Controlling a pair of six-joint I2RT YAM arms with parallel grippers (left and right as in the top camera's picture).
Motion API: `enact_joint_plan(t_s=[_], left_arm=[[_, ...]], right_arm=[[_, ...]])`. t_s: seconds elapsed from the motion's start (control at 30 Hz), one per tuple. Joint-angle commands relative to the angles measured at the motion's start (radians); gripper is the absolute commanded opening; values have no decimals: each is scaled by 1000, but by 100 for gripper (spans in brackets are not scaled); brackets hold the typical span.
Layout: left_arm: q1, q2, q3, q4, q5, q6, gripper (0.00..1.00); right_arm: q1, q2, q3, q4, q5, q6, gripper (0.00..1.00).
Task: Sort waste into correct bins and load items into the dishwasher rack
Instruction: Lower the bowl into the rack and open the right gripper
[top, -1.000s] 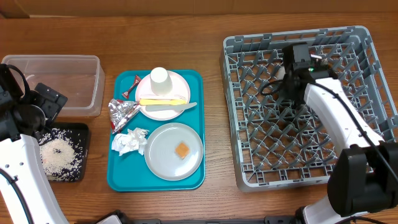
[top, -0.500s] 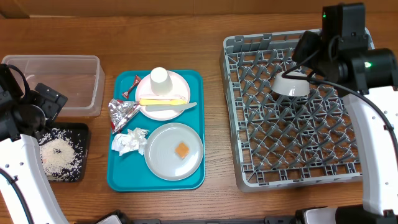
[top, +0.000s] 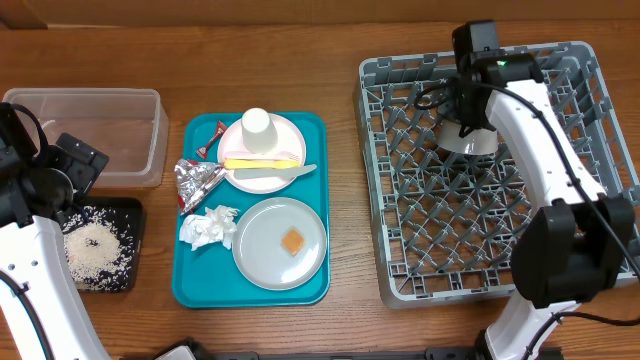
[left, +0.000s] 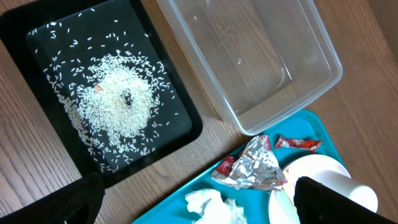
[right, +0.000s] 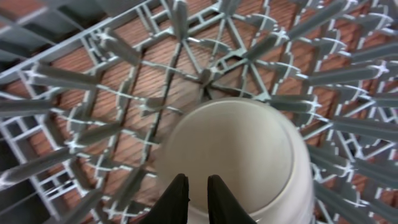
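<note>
One white bowl (top: 465, 145) lies dome-up among the pegs at the far side of the dishwasher rack (top: 400, 250), right of the teal tray (top: 190, 280). My right hand (right: 196, 186) hovers over the bowl's near edge, fingers narrowed to a slit with nothing seen between them. My left hand (left: 199, 196) stands wide above the black tray (left: 180, 118) of rice grains (left: 118, 99). To seat the bowl well, I judge it should lean between pegs, not perch on them, so any nudge must be gentle. Its surface is smooth and glossy, likely slippery.

Loads of bare wooden bench (top: 345, 200) between teal plastic tray (top: 200, 270) and grey square plastic peg rack (top: 480, 230); upturned white bowl (top: 468, 145) hogging back-middle pegs.
</note>
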Motion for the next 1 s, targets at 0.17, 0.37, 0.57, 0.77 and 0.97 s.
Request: enact_joint_plan(t_s=[0.17,0.37,0.57,0.77,0.97], left_arm=[[0,-4,26,1,4,-13,100],[0,-4,26,1,4,-13,100],[0,-4,26,1,4,-13,100],[0,-4,26,1,4,-13,100],[0,-4,26,1,4,-13,100]], right_arm=[[-55,-11,10,-80,36,-2,15],[-95,-11,10,-134,11,-11,15],[-114,-11,14,-245,-125,-77,15],[-114,-22,84,-376,-129,-75,4],[-114,-115,210,-404,-151,-65,9]])
